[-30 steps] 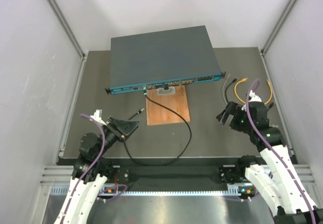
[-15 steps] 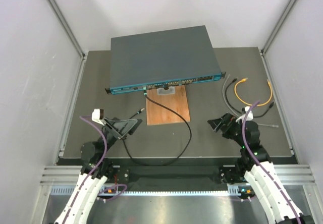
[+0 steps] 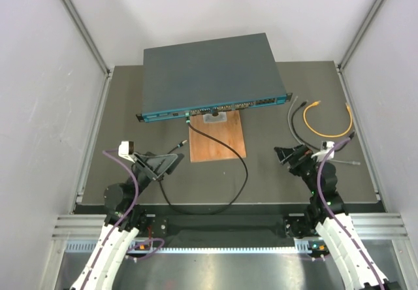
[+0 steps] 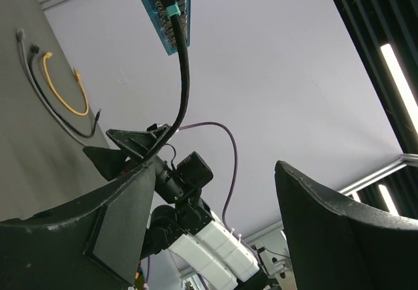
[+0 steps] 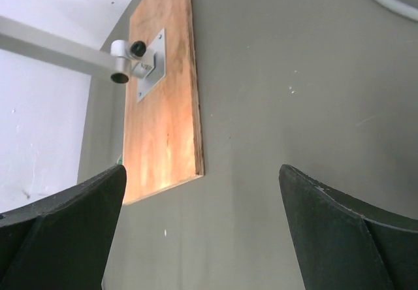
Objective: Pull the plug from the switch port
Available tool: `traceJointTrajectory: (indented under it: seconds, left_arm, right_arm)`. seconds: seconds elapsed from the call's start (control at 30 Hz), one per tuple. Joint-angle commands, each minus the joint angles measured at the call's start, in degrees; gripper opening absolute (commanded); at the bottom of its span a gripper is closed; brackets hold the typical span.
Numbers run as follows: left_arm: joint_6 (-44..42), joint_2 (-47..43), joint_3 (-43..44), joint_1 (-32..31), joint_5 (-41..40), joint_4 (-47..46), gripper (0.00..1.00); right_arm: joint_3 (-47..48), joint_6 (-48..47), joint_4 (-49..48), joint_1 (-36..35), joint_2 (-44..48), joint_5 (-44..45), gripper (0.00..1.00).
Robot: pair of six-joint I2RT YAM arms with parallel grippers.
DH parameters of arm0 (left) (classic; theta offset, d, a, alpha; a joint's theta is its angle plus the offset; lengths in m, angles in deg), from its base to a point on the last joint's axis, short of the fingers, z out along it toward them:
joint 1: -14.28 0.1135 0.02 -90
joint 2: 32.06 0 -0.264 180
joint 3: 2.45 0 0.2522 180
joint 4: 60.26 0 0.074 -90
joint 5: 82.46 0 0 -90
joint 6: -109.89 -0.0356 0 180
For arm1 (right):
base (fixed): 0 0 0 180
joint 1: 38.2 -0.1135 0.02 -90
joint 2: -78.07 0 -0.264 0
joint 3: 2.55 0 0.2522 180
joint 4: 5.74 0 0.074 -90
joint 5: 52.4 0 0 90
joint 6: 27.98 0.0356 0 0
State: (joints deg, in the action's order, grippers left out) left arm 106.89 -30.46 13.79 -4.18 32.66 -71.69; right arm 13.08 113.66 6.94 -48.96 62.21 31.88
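The switch (image 3: 209, 71) is a wide dark grey box at the back of the mat, with a teal front strip (image 3: 215, 108). A plug (image 3: 188, 115) sits in a port left of centre. Its black cable (image 3: 243, 169) loops forward across the mat. In the left wrist view the teal plug (image 4: 171, 10) is in the strip and the cable (image 4: 185, 74) hangs from it. My left gripper (image 3: 171, 164) is open and empty, well short of the switch. My right gripper (image 3: 282, 157) is open and empty over the mat at the right.
A brown wooden board (image 3: 217, 137) with a small metal bracket (image 5: 145, 60) lies in front of the switch. Loose yellow (image 3: 326, 125), grey (image 3: 293, 125) and black cables lie at the right. Metal rails border the mat on both sides.
My right arm has come down a little beside the loose cables and its gripper has swung left. My left arm rose, then held still.
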Motion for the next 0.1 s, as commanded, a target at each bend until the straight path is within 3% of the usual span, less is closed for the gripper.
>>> traceJointTrajectory:
  seconds: [0.0, 0.07]
  left_arm:
    - [-1.0, -0.4, -10.7, 0.3, -0.1, -1.0, 0.79]
    - [-1.3, -0.4, -10.7, 0.3, 0.1, -0.3, 0.79]
  right_arm:
    - [-7.8, 1.9, -1.0, -0.8, -0.6, 2.9, 1.00]
    - [-7.9, 1.9, -0.8, -0.8, -0.6, 1.3, 1.00]
